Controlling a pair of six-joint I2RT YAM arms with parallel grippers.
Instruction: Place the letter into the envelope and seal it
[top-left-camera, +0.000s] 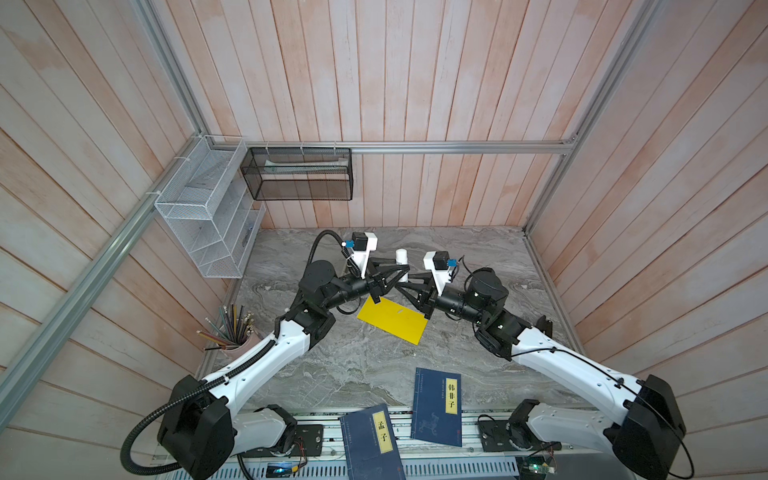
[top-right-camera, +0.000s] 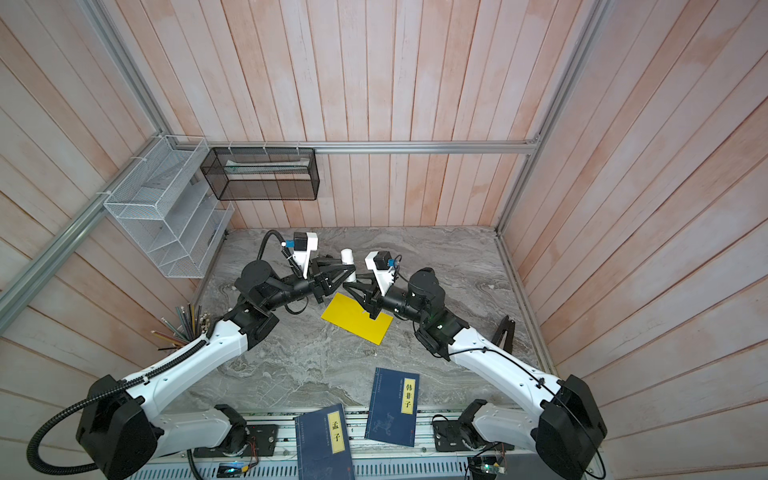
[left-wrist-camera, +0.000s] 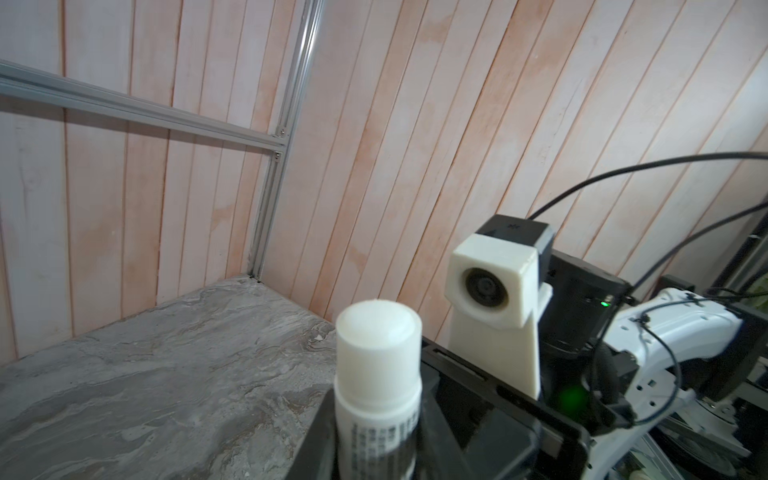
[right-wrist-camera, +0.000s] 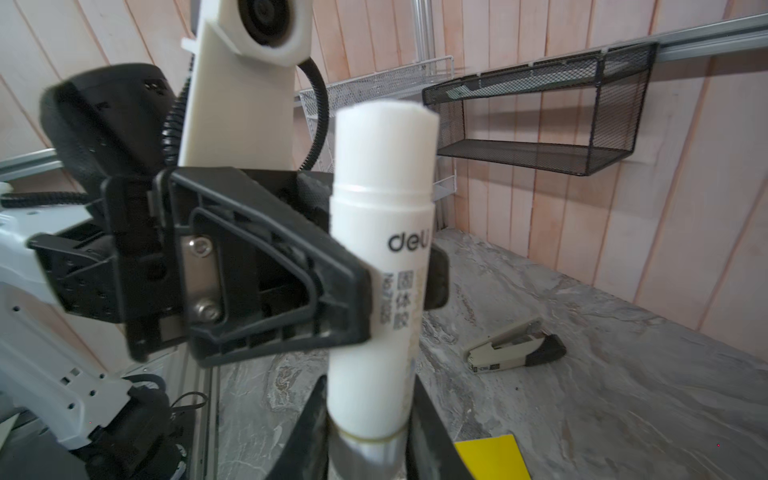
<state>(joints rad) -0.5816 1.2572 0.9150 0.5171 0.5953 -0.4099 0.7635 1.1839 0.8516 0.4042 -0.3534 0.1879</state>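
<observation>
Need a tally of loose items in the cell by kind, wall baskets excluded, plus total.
Envelope: 1
Dark blue books: 2
Glue stick: 1
Stapler: 1
Pencil cup: 1
Black object: 1
Total: 7

i see the envelope (top-left-camera: 392, 319) (top-right-camera: 357, 319) in both top views: bright yellow, plain rectangle, lying flat mid-table (top-left-camera: 332, 365), skewed diagonally; one corner (right-wrist-camera: 494, 459) shows in the right wrist view.
</observation>
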